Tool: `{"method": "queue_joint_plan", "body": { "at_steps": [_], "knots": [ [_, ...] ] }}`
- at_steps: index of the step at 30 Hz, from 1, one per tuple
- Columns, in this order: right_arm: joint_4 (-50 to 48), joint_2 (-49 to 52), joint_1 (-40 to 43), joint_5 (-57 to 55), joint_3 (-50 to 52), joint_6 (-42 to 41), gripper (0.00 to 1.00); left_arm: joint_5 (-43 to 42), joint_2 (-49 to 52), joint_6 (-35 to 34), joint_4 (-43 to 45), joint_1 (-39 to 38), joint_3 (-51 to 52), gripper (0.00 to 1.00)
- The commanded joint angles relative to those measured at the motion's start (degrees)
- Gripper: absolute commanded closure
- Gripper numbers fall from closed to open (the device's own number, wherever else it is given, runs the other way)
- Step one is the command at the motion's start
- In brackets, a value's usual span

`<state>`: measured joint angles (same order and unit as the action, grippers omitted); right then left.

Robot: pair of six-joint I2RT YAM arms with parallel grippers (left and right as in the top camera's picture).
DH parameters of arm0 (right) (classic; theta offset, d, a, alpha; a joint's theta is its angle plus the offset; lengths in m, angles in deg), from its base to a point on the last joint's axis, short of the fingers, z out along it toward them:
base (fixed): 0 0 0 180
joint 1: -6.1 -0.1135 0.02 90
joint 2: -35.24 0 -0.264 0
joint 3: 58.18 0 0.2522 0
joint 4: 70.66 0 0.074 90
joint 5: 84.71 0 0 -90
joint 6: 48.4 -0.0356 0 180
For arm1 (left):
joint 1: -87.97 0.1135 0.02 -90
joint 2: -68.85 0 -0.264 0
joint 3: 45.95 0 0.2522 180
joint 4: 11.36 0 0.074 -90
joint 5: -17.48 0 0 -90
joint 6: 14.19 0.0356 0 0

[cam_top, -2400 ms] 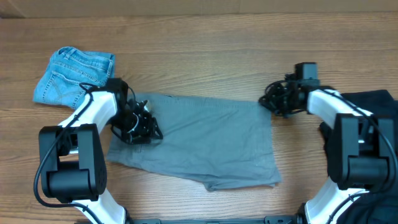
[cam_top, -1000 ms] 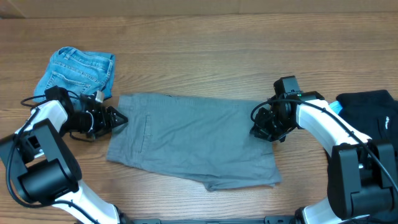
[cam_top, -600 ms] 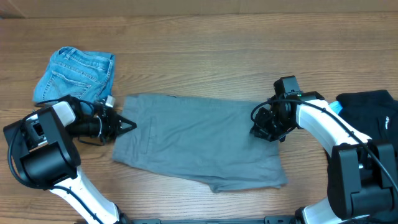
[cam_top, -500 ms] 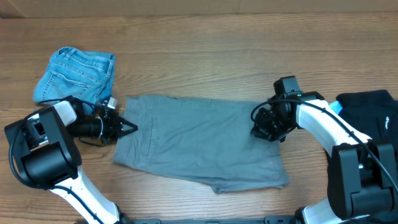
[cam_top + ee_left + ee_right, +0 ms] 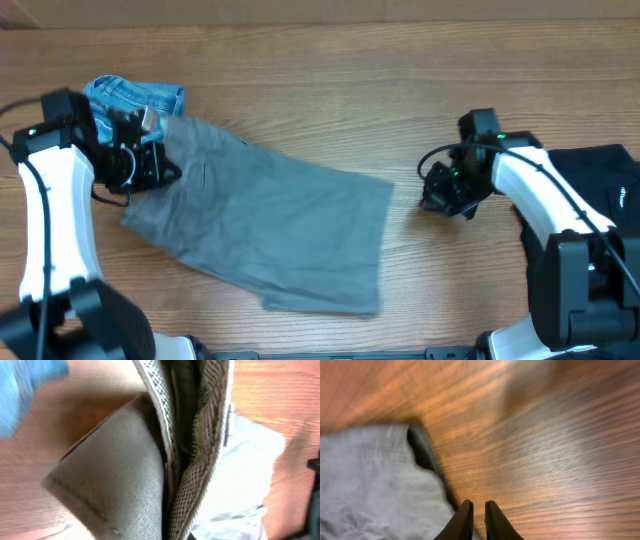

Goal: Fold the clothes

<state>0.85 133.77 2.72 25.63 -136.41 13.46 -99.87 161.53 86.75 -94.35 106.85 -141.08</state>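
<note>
Two arms flank the grey shorts (image 5: 280, 230), spread on the counter (image 5: 400, 80) with their long axis running 10 to 4 o'clock. The left end effector (image 5: 143, 165) clamps their 10 o'clock end; the right end effector (image 5: 442, 195), clenched empty, sits beyond their 3 o'clock edge.

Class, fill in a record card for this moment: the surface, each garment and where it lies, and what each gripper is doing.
surface: wooden table
grey shorts: spread out mid-table, lying at a slant
denim shorts: folded at the far left, partly behind the left arm
black garment: at the table's right edge
left gripper: shut on the grey shorts' left edge
right gripper: fingers together, holding nothing, over bare wood just off the shorts' right edge
</note>
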Motion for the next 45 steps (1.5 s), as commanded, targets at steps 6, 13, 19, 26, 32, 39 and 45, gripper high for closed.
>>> {"method": "queue_joint_plan", "body": {
  "at_steps": [6, 13, 19, 26, 32, 39, 45],
  "knots": [
    [2.23, -1.29, 7.43, -1.22, -2.29, 1.88, 0.87, 16.06, -3.67, -16.13, 0.46, -20.96, -0.66, 0.96],
    [2.19, -1.29, 8.24, -1.25, -2.29, 2.89, 0.87, 20.09, 3.08, -36.3, 4.74, -42.14, 3.19, 0.96],
    [1.95, -1.29, 8.24, -1.25, -2.27, 2.91, 0.87, 21.97, 9.27, -44.41, 6.16, -53.88, 3.37, 0.94],
    [2.19, -1.27, 8.15, -0.57, -1.62, 4.39, 0.86, 23.47, 11.04, -47.01, 6.91, -58.84, 3.37, 0.92],
    [-1.88, -1.2, 7.89, 2.99, 4.85, 4.39, 0.87, 21.27, 11.02, -49.44, 7.28, -58.29, 3.1, 0.88],
    [-4.59, -1.2, 7.89, 3.08, 7.89, 4.35, 0.87, 14.32, 11.04, -54.55, 13.16, -60.83, 3.13, 0.6],
    [-4.28, -1.2, 7.89, 5.25, 7.89, 8.11, 0.87, 14.93, 10.84, -50.25, 10.88, -61.37, 2.54, 0.66]
  ]
}}
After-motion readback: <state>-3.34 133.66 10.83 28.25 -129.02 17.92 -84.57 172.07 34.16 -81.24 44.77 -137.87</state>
